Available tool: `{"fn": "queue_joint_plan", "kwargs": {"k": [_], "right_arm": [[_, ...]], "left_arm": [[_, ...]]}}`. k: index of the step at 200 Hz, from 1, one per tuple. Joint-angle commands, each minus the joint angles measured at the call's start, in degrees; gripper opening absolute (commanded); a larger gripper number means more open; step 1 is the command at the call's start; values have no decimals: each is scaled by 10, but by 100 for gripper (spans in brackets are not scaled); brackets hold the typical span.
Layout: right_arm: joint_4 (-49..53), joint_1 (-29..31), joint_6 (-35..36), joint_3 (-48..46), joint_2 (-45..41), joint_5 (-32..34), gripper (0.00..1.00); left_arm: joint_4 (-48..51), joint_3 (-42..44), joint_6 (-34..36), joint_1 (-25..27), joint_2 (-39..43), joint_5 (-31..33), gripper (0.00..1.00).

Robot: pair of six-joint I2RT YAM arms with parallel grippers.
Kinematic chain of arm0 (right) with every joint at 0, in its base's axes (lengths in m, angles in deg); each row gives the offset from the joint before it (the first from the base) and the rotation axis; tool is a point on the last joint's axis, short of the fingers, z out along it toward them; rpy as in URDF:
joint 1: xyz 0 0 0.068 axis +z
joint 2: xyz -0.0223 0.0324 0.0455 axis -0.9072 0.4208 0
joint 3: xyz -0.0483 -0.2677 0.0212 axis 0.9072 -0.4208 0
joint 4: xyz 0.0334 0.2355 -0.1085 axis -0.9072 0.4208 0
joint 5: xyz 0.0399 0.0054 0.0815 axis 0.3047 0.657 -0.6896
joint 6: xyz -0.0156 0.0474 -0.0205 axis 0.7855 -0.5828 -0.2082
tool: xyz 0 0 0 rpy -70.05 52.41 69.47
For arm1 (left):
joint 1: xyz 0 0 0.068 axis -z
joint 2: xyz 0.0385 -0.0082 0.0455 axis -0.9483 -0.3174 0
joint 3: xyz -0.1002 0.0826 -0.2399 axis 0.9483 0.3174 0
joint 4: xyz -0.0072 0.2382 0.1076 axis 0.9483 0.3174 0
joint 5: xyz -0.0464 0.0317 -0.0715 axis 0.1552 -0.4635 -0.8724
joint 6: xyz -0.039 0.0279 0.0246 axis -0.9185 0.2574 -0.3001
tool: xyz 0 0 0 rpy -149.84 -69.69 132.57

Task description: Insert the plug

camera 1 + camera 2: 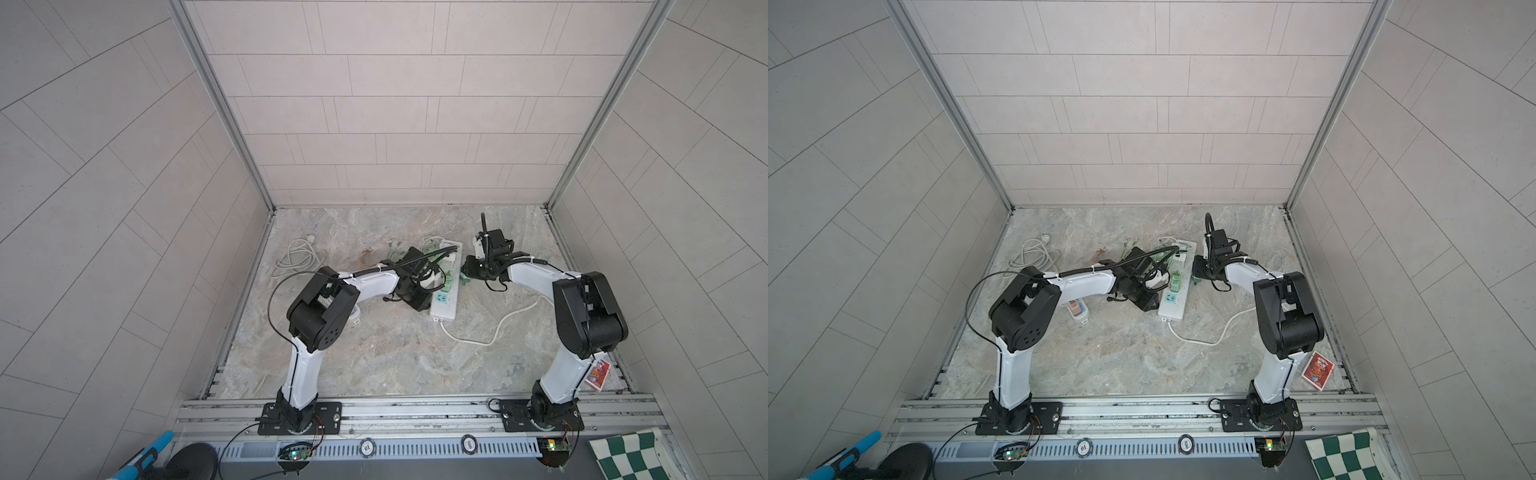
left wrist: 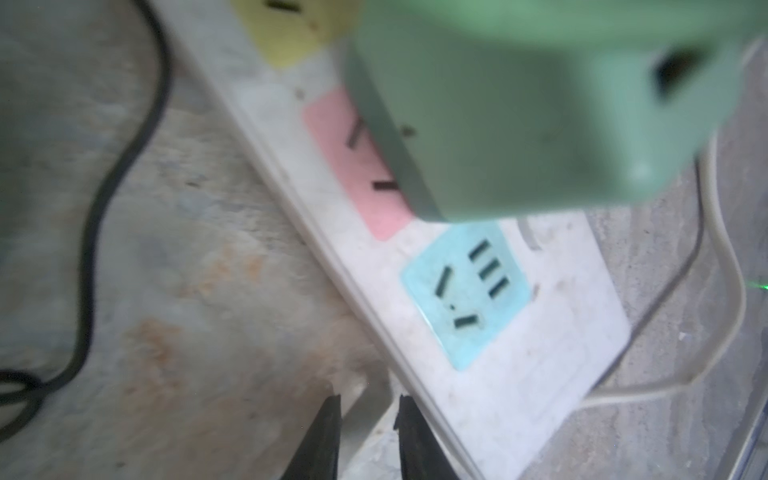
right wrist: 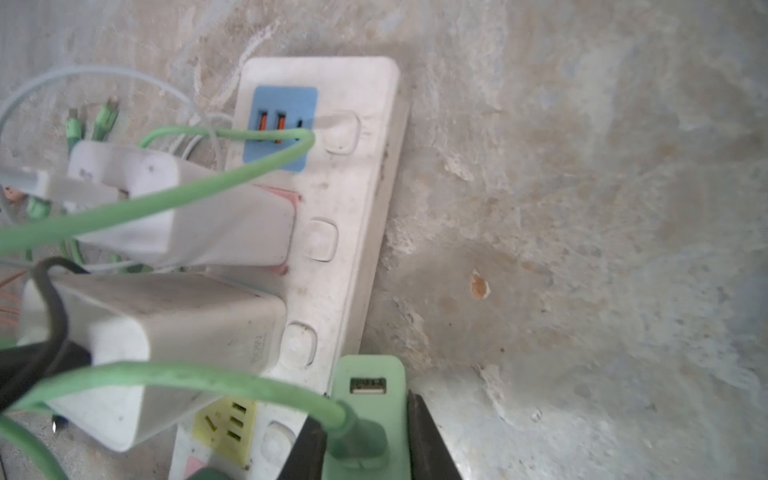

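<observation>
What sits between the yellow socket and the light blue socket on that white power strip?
A pink socket, half hidden by the green plug over it, as the left wrist view shows.

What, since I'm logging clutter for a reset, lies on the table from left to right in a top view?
coiled white cable → small white adapter → power strip → red card box

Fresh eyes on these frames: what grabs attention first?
The white power strip in the middle of the marble table, crowded with chargers and green cables. Next, the green adapter over the strip's pink socket, with the right gripper closed on another one beside the strip, jaws on either side.
</observation>
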Motion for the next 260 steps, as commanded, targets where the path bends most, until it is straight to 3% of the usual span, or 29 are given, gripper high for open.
{"fn": "queue_joint_plan", "kwargs": {"k": [1, 71, 128, 163, 181, 202, 222, 260], "right_arm": [[-28, -2, 10, -9, -33, -29, 0], [-47, -2, 68, -1, -191, -139, 0], [-114, -2, 36, 18, -264, -242, 0], [-175, -15, 9, 2, -303, -213, 0], [-191, -40, -33, 11, -305, -229, 0], [-113, -49, -43, 61, -264, -272, 0], [-111, -53, -28, 25, -260, -219, 0], [-67, -79, -39, 12, -230, -221, 0]], "left_arm": [[-1, 11, -19, 4, 33, 3, 31], [-72, 63, -45, 3, 134, 60, 33], [-166, 159, -50, 3, 276, 132, 34], [-236, 231, -59, 2, 342, 161, 37], [-241, 245, -59, 3, 363, 166, 38], [-252, 252, -60, 2, 372, 165, 38], [-290, 264, -72, 2, 372, 157, 38], [-294, 265, -81, 3, 355, 142, 38]]}}
